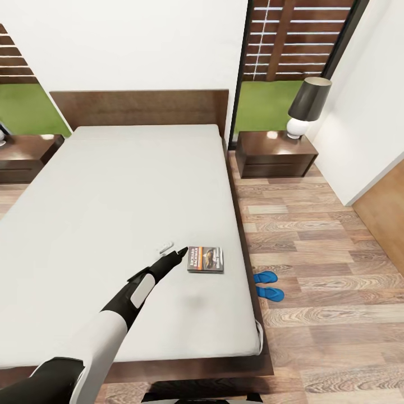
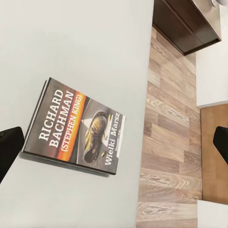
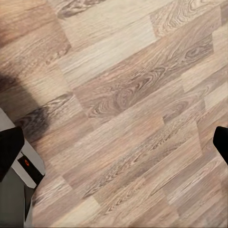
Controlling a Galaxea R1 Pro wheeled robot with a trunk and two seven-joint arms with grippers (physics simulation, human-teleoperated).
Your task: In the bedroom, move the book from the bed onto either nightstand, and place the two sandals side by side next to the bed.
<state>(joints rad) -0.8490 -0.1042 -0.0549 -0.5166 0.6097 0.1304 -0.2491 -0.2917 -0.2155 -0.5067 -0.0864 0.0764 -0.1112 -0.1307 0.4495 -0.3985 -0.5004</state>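
**Book flat on the bed, left tool spread beside it**

The book (image 1: 205, 259) lies flat, cover up, on the light-grey mattress of the bed (image 1: 112, 191), near the bed's right edge and toward its foot. In the head view its long axis runs roughly across the bed, and the white author lettering sits at the end nearest the left tool (image 1: 178, 251). The cover is dark with an orange band, white lettering (RICHARD BACHMAN, with STEPHEN KING beneath it) and a small picture toward the other end, seen clearly in the left wrist view (image 2: 76, 127).

The left tool hovers just beside the book's lettered end; in the left wrist view its fingers (image 2: 9, 149) stand wide apart, holding nothing. The right tool's fingers (image 3: 9, 152) are likewise spread, over bare wooden floor (image 3: 123, 95).

The two blue sandals (image 1: 267, 285) lie side by side on the floor (image 1: 325, 269) just beside the bed's right edge, close to each other. A nightstand (image 1: 275, 154) stands right of the headboard, carrying a lamp (image 1: 306, 106); another nightstand (image 1: 25, 157) shows at the left edge.
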